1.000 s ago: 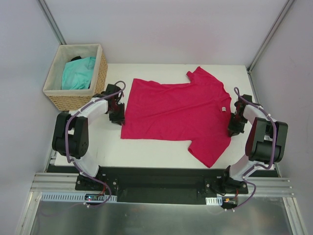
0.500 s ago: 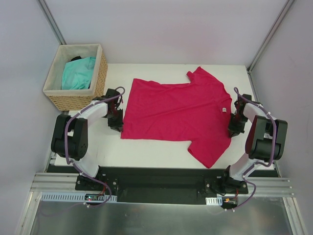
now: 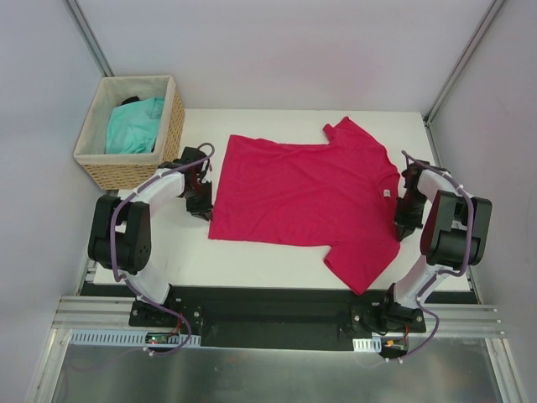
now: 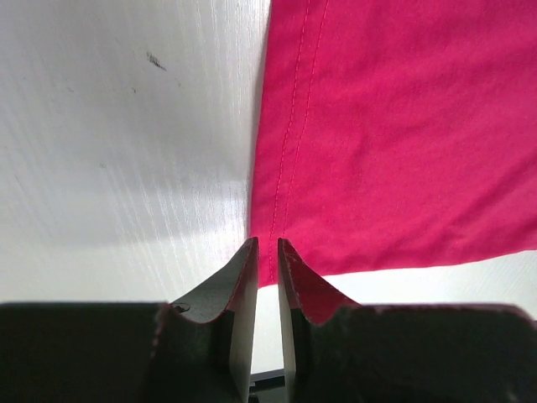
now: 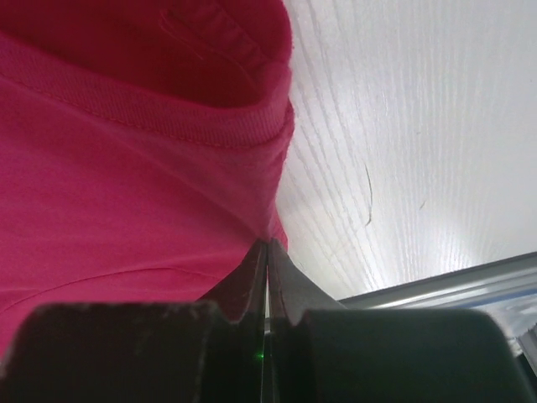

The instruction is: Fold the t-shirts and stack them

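Observation:
The crimson-pink t-shirt [image 3: 302, 197] lies spread flat on the white table [image 3: 252, 260], hem to the left and neck to the right. My left gripper [image 3: 206, 200] is at the hem's near-left corner. In the left wrist view its jaws [image 4: 267, 245] are closed to a narrow slit on the stitched hem [image 4: 281, 168]. My right gripper [image 3: 400, 215] sits at the neck side. The right wrist view shows it [image 5: 268, 243] shut on fabric just below the ribbed collar [image 5: 193, 126]. The turquoise t-shirt [image 3: 134, 126] lies crumpled in the basket.
The woven wicker basket [image 3: 126, 175] stands at the table's far left corner, just beyond my left arm. Grey walls close in both sides. The table's right edge and a metal rail [image 5: 453, 281] run right beside my right gripper.
The shirt's neck side and both sleeves have slid rightwards with my right gripper. My left gripper moved slightly towards the bases along the hem. Its jaws have narrowed.

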Motion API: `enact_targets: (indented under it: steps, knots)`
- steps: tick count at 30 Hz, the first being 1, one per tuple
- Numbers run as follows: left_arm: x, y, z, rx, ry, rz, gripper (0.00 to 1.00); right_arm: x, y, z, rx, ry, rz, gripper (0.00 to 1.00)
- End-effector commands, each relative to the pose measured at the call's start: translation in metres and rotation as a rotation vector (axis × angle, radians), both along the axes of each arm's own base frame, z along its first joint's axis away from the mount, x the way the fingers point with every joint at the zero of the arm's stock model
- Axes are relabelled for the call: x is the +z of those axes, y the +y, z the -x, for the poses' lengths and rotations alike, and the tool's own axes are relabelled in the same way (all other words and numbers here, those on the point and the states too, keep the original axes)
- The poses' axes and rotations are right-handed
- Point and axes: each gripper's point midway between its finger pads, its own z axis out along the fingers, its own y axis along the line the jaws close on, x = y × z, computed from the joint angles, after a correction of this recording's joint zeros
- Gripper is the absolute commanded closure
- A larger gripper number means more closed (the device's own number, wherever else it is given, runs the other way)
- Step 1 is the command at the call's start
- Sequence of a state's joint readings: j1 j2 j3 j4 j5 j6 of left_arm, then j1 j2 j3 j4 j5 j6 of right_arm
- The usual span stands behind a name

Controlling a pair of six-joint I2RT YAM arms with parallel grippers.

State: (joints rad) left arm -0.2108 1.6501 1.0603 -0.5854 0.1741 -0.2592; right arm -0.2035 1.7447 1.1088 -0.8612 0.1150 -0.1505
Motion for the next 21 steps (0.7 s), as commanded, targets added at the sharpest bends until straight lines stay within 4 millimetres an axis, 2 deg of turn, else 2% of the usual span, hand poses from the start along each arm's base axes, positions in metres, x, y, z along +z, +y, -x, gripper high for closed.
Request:
enact_targets:
  steps: [1,5,6,7,10,12,14,15,16,18,19,21]
  knots:
    - [0.008,-0.007,-0.007,-0.004,-0.005,0.014,0.84,0.011,-0.008,0.022,-0.005,0.121,0.044,0.98]
    - [0.011,-0.008,-0.011,-0.006,-0.012,0.017,0.81,0.01,-0.009,0.028,-0.01,0.141,0.055,0.98]
    - [0.011,-0.008,-0.012,-0.006,-0.016,0.016,0.77,0.01,-0.009,0.028,-0.013,0.145,0.055,0.96]
    - [0.013,-0.008,-0.014,-0.007,-0.021,0.017,0.74,0.011,-0.008,0.029,-0.014,0.151,0.055,0.83]
    - [0.016,-0.007,-0.018,-0.013,-0.037,0.013,0.69,0.025,-0.016,0.022,-0.035,0.08,0.13,0.69]
    - [0.019,-0.008,-0.024,-0.027,-0.053,0.01,0.69,0.05,-0.02,0.004,-0.06,-0.059,0.156,0.65]
    - [0.03,-0.013,-0.039,-0.044,-0.096,0.025,0.73,0.072,-0.021,-0.013,-0.071,-0.154,0.163,0.64]
    - [0.037,-0.015,-0.046,-0.062,-0.119,0.036,0.74,0.094,-0.023,-0.028,-0.078,-0.241,0.172,0.64]
    - [0.055,-0.021,-0.063,-0.074,-0.176,0.054,0.75,0.105,-0.022,-0.036,-0.075,-0.288,0.163,0.63]
    - [0.07,-0.026,-0.082,-0.094,-0.228,0.069,0.74,0.126,-0.02,-0.052,-0.077,-0.392,0.151,0.61]
    - [0.091,-0.036,-0.099,-0.118,-0.284,0.111,0.75,0.133,-0.014,-0.059,-0.071,-0.432,0.117,0.61]
    - [0.092,-0.047,-0.114,-0.142,-0.282,0.156,0.75,0.138,-0.01,-0.067,-0.065,-0.479,0.093,0.61]
